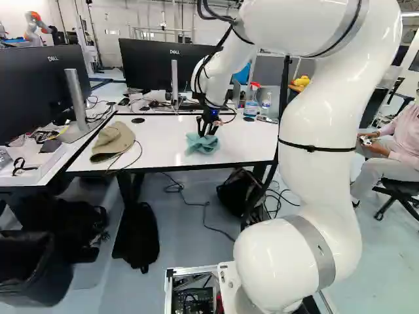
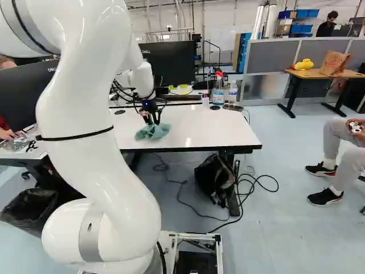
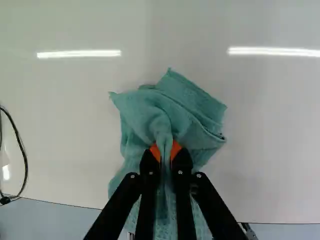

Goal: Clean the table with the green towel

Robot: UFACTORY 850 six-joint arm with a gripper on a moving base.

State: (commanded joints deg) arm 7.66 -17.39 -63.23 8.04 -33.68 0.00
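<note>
The gripper (image 1: pixel 208 128) reaches down to the white table (image 1: pixel 167 140) and meets the green towel (image 1: pixel 202 144) there. In the right base view the towel (image 2: pixel 153 131) lies bunched on the tabletop under the gripper (image 2: pixel 151 119). Seen from the wrist, a fold of the towel (image 3: pixel 172 107) is pinched between the orange pads of the gripper (image 3: pixel 166 150), with cloth on both sides of it. The rest of the cloth spreads, crumpled, ahead of and beneath the fingers.
A tan cap (image 1: pixel 112 140) and a thin black cable lie on the table. Monitors (image 1: pixel 154 64), a spray bottle (image 2: pixel 218 90) and a second bottle (image 2: pixel 232 92) stand along the back. Under the table is a black bag (image 2: pixel 215 178). Another robot (image 1: pixel 35 27) stands far off.
</note>
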